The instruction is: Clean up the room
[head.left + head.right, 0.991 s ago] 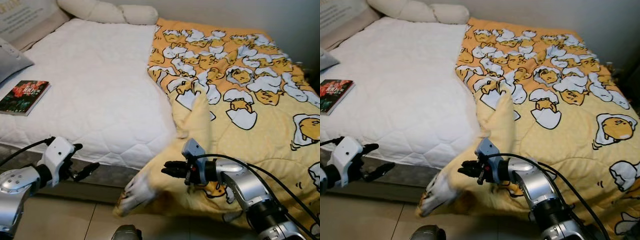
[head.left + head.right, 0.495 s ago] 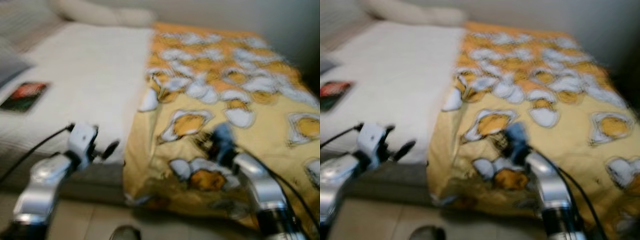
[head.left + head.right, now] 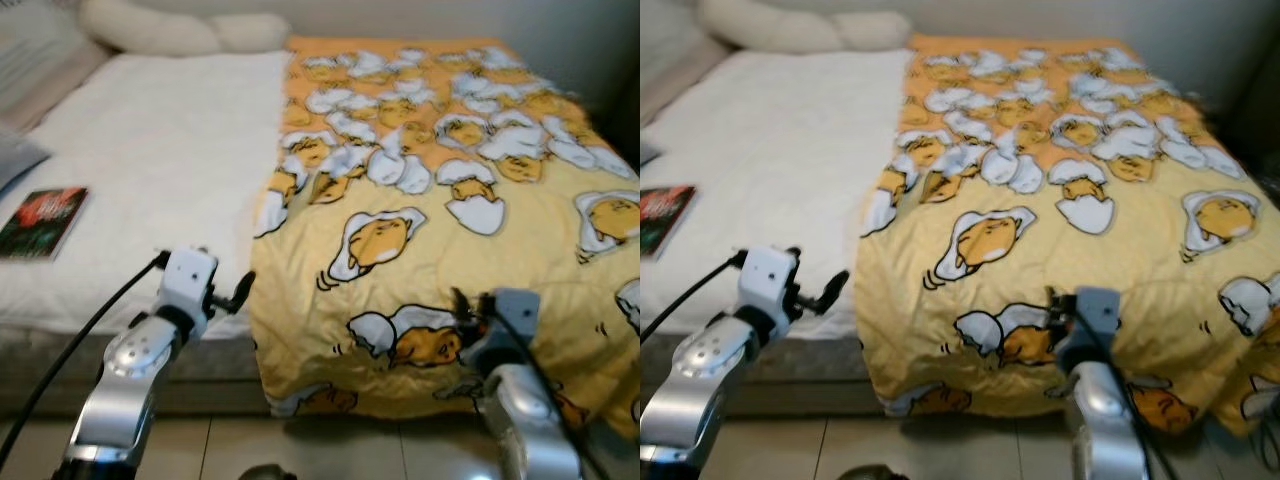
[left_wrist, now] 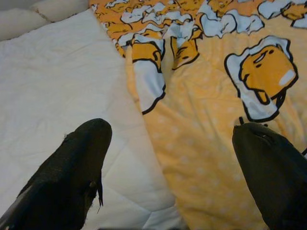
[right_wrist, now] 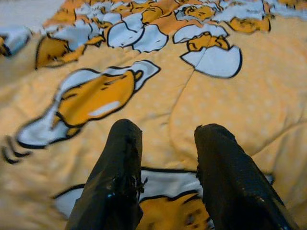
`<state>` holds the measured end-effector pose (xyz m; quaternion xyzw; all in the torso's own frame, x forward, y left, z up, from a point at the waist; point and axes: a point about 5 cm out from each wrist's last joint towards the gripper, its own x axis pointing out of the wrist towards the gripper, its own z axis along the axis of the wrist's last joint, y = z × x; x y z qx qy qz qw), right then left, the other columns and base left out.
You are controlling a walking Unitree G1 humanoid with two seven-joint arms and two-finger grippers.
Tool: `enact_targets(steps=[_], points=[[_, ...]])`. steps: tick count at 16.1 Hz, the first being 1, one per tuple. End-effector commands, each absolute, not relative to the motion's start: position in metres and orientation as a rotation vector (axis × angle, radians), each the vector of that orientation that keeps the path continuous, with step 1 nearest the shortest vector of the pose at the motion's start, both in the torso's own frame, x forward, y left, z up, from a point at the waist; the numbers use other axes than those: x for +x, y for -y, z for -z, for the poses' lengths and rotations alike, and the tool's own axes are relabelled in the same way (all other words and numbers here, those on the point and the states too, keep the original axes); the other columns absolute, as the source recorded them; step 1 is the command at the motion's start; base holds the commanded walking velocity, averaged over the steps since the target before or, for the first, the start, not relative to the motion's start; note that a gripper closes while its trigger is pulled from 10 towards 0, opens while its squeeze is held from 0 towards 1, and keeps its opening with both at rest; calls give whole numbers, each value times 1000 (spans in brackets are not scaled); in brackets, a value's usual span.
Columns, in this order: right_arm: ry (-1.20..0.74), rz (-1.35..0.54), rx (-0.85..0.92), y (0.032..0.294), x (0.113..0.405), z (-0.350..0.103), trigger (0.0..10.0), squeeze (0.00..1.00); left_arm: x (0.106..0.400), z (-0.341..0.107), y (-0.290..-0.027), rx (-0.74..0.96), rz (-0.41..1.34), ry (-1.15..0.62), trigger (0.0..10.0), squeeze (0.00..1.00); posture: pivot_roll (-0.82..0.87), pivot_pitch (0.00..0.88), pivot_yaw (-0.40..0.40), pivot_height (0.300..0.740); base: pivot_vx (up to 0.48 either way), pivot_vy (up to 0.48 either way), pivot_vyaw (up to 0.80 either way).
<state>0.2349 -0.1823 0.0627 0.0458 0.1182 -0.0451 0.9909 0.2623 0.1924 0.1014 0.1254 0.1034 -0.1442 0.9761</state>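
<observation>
Yellow quilt (image 3: 440,190) covers the bed's (image 3: 150,170) right half, leaving the left half and a book (image 3: 42,220) to tidy; left pincer (image 4: 182,167) spread at its edge, right pincer (image 5: 165,158) parted, empty, above it.

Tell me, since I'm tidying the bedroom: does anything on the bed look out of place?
The yellow blanket covers only the bed's right half, leaving the white mattress pad bare. A book lies near the left edge.
</observation>
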Motion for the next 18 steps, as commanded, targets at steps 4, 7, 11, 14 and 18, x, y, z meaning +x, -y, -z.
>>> enact_targets(steps=[4,7,11,14,18], points=[[-195,137,-11,189,249,-71,10000,0,256,-107,-190,253,253,-189,10000,702,87,0,24,740,0,385,0],[-218,88,-10,181,254,-70,10000,0,256,-106,-186,249,252,-189,10000,698,96,0,6,740,0,385,0],[-232,20,-54,174,260,-68,10000,0,259,-107,-196,251,221,-187,10000,702,78,0,6,740,0,386,0],[-231,22,-54,176,261,-69,10000,0,263,-108,-195,246,222,-180,10000,698,78,0,6,740,0,386,0],[-233,-20,-57,171,271,-72,10000,0,272,-112,-191,182,159,-159,10000,698,88,0,0,740,0,97,0]])
